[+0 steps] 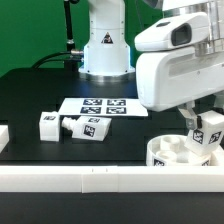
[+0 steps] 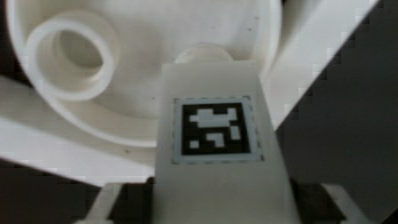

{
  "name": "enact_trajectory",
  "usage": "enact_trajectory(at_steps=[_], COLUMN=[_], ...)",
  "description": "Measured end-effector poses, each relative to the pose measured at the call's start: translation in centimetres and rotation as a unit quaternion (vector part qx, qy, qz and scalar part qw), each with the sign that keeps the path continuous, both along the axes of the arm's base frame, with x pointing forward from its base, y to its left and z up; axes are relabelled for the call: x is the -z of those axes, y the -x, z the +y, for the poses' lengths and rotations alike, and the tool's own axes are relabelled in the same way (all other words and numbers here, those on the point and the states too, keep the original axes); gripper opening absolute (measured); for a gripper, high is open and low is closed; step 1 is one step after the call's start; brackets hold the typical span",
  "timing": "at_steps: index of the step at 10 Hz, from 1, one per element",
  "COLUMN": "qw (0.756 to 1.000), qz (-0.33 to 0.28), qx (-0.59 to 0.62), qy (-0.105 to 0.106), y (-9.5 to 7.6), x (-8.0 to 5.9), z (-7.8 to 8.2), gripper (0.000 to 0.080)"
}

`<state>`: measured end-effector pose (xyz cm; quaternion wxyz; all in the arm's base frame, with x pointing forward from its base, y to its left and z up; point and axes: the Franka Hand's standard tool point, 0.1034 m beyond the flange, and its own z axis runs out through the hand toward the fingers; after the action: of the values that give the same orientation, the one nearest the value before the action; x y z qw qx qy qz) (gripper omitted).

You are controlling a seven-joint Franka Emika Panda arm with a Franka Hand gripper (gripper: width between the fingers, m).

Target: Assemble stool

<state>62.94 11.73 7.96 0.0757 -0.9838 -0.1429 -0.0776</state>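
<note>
In the exterior view my gripper (image 1: 204, 121) hangs at the right, shut on a white stool leg (image 1: 209, 134) with a black-and-white tag. The leg's lower end reaches down over the round white seat (image 1: 165, 152), which lies against the front rail. In the wrist view the held leg (image 2: 217, 130) runs up the middle between my two fingers (image 2: 111, 202), tag facing the camera. Its far end points at the seat (image 2: 134, 95), beside a round socket (image 2: 71, 50). Whether the leg touches the seat I cannot tell. Two more legs (image 1: 50, 123) (image 1: 88, 127) lie on the table at the exterior view's left.
The marker board (image 1: 105, 106) lies flat mid-table behind the loose legs. A long white border rail (image 1: 90, 181) runs along the front edge, with another piece (image 1: 3, 136) at the exterior view's left. The arm's white base (image 1: 105, 45) stands at the back.
</note>
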Motion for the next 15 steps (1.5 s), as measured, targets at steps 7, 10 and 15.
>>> enact_trajectory(at_steps=[7,10,15], qw=[0.913,0.828,0.594], qz=[0.024,0.043,0.096], qx=[0.406,0.556,0.789], qy=[-0.04,-0.061,-0.127], y=[0.38,0.49,0.65], x=[0.2,0.24,0.21], z=[-0.48,-0.51,0.07], gripper=[0.0343,0.0343,0.0343])
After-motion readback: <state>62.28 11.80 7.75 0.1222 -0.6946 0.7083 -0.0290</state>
